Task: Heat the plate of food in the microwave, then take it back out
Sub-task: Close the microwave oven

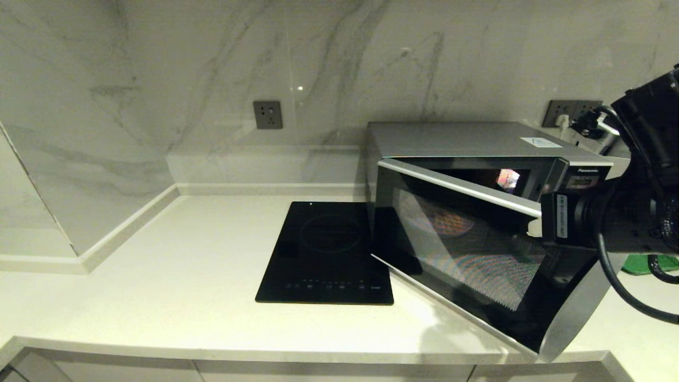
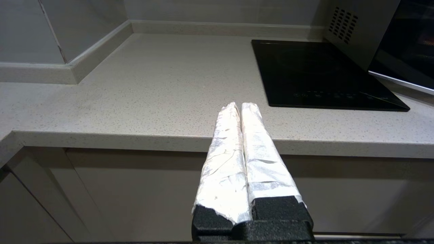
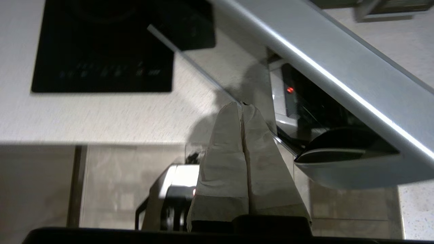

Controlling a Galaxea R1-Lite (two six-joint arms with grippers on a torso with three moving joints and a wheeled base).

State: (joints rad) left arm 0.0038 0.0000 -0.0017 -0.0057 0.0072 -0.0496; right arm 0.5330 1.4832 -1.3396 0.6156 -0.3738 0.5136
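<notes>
On the left, the left gripper [image 2: 240,108] waits at the counter edge, fingers pressed together, holding nothing. Centre: cooktop [image 1: 326,254]. Right: microwave [image 1: 477,159] w/ door [image 1: 467,254] half open, right gripper [image 3: 242,108] pinched together, empty, by its free edge. Plate of food not visible, maybe inside; I cannot tell if heating is done.

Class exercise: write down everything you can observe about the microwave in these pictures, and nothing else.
The microwave is a large silver-grey box with Panasonic lettering, standing at the right of the pale countertop, beside the black cooktop. Its dark glass door, edged in curved silver trim, stands partly open, swung out past the counter's front edge. A small display shows near the top right corner. The right gripper, fingers together, is at the door's edge.
</notes>
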